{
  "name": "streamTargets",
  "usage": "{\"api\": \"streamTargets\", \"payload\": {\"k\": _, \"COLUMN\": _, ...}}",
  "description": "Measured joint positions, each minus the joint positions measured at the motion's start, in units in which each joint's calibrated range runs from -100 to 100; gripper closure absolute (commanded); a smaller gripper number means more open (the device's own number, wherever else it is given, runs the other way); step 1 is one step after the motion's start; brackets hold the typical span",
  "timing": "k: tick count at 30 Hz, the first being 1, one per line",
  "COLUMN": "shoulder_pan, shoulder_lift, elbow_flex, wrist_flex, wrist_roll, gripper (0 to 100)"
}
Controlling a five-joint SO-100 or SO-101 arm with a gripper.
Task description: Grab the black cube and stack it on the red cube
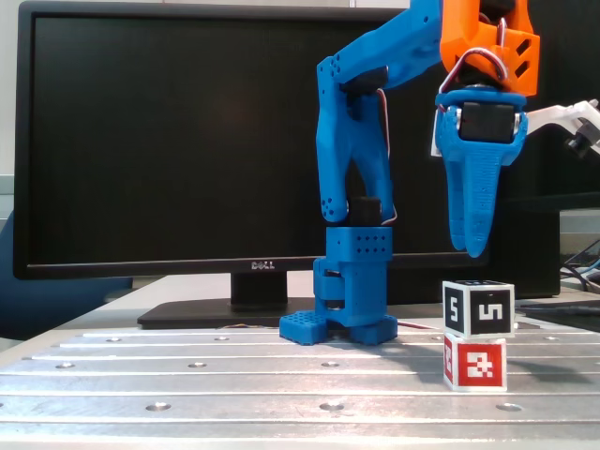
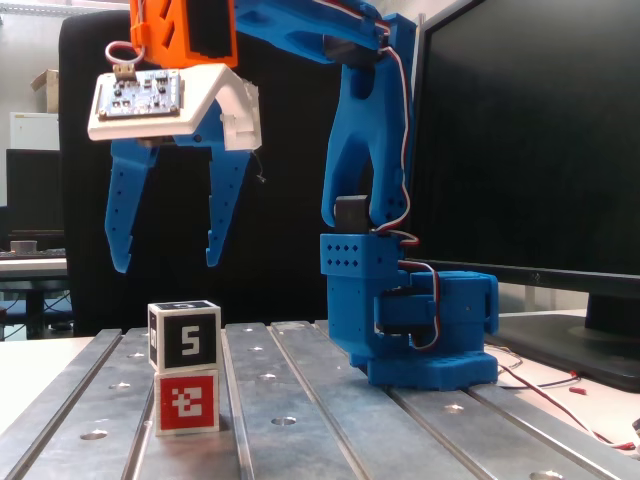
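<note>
Black cube (image 2: 185, 335) sits squarely on red cube (image 2: 187, 401) on the surface (image 2: 320, 420), stack looks done. Pincer (image 2: 165, 267) hangs above, jaws apart, empty. Cubes prob light, rigid, smooth-faced; if regrasping, pinch two opp side faces mid-height, gently, or stack topples

The table (image 1: 187, 375) looks like brushed, slotted metal with a dull sheen, and the arm (image 1: 352, 141) and gripper (image 2: 165, 262) look like matt printed plastic, finely ridged. The black cube (image 2: 185, 335) and red cube (image 2: 187, 402) have smooth matt faces; the monitor (image 1: 169, 141) screen is dark and faintly glossy.
</note>
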State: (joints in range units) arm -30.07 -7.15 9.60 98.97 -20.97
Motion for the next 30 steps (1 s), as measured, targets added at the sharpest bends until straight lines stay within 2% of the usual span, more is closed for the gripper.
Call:
{"api": "streamTargets", "payload": {"k": 6, "shoulder_pan": 2.2, "shoulder_lift": 0.0, "elbow_flex": -1.8, "wrist_flex": 0.3, "wrist_roll": 2.7, "gripper": 89}}
{"api": "streamTargets", "payload": {"k": 8, "shoulder_pan": 3.6, "shoulder_lift": 0.0, "elbow_flex": -2.2, "wrist_flex": 0.3, "wrist_roll": 3.0, "gripper": 90}}
{"api": "streamTargets", "payload": {"k": 22, "shoulder_pan": 19.9, "shoulder_lift": 0.0, "elbow_flex": -2.4, "wrist_flex": 0.0, "wrist_roll": 20.2, "gripper": 90}}
{"api": "streamTargets", "payload": {"k": 25, "shoulder_pan": 21.4, "shoulder_lift": 0.0, "elbow_flex": -2.4, "wrist_flex": 0.0, "wrist_roll": 22.0, "gripper": 91}}
{"api": "streamTargets", "payload": {"k": 28, "shoulder_pan": 22.8, "shoulder_lift": 0.0, "elbow_flex": -2.4, "wrist_flex": -0.2, "wrist_roll": 22.8, "gripper": 98}}
{"api": "streamTargets", "payload": {"k": 30, "shoulder_pan": 23.0, "shoulder_lift": 0.0, "elbow_flex": -2.4, "wrist_flex": -0.5, "wrist_roll": 22.9, "gripper": 99}}
